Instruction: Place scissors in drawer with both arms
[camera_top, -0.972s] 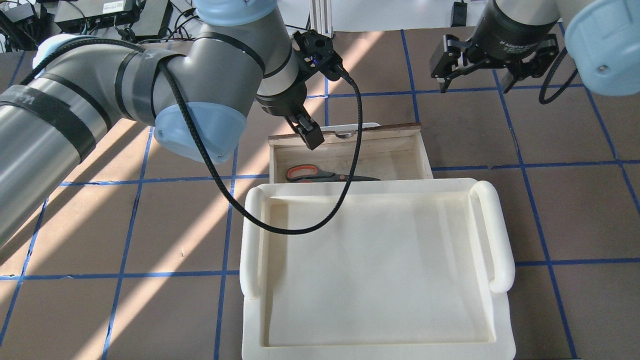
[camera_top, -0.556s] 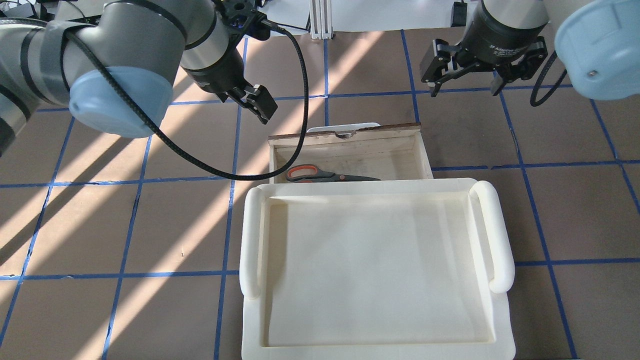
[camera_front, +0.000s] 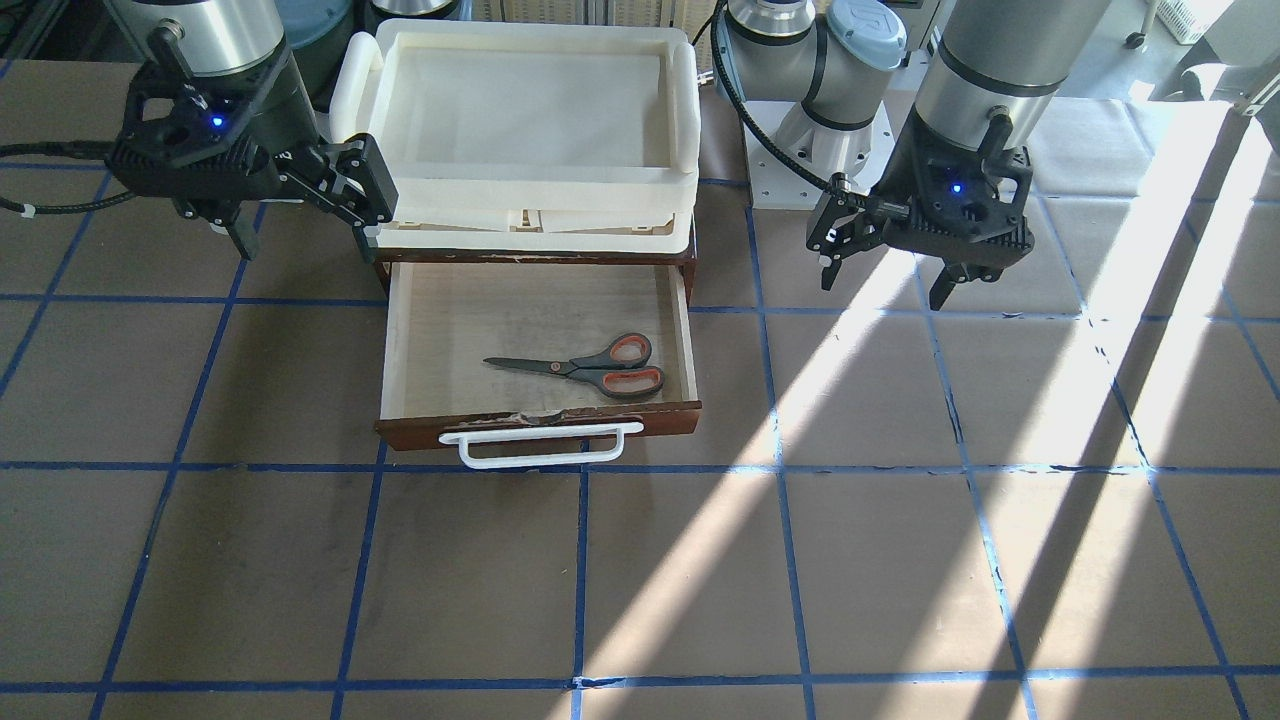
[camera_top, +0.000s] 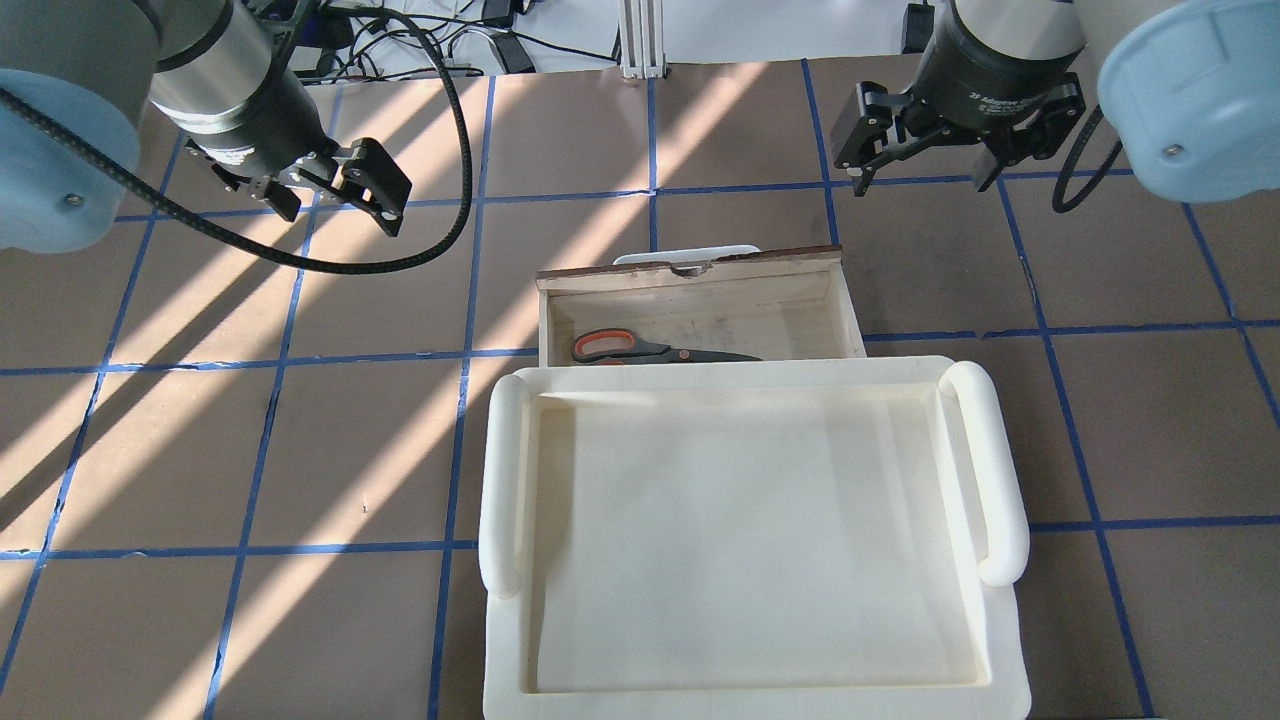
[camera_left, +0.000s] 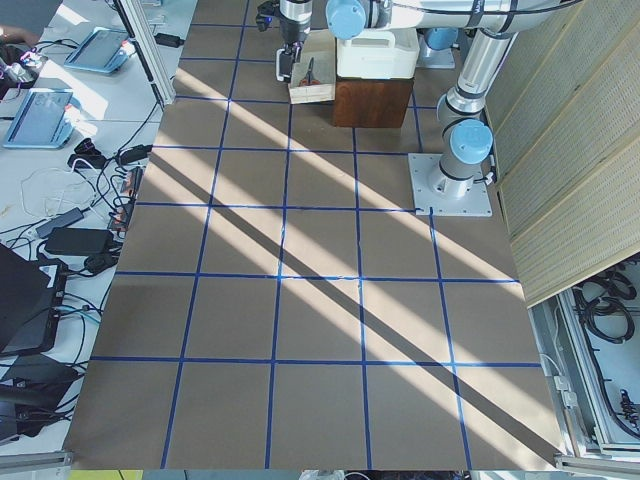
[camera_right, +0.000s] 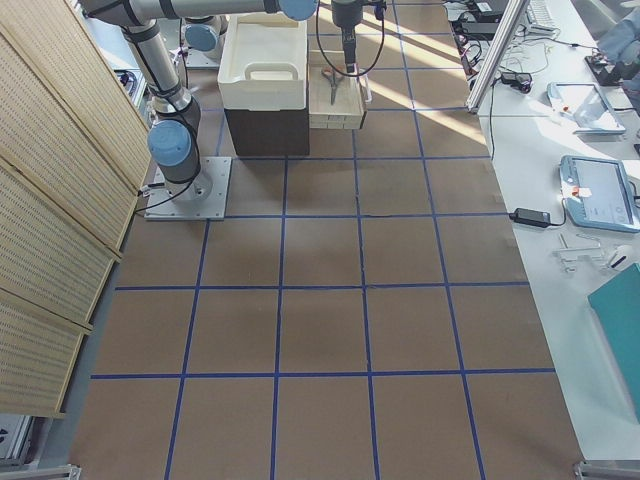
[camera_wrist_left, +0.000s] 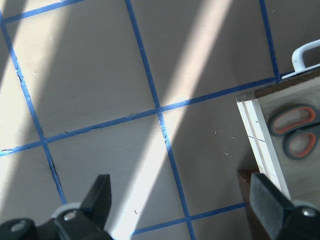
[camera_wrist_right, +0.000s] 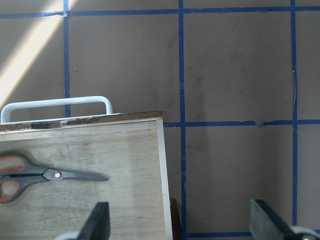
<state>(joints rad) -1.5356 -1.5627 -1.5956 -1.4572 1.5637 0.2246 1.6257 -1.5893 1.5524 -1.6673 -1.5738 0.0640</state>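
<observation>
Scissors (camera_front: 590, 366) lie in drawer (camera_front: 540, 425); drawer's to R of L hand (camera_front: 882, 290), L of R hand (camera_front: 300, 230), over desk (camera_front: 700, 560).

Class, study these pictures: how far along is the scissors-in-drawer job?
Done: the scissors lie flat inside the open drawer. In hand: nothing; the left end effector and right end effector hang open and empty, beside the drawer. Left: possibly only pushing the drawer shut.

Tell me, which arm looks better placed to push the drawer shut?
Probably the right arm: its wrist camera shows most of the drawer's handle, the left arm's only a corner. Both jaws are open, empty.
</observation>
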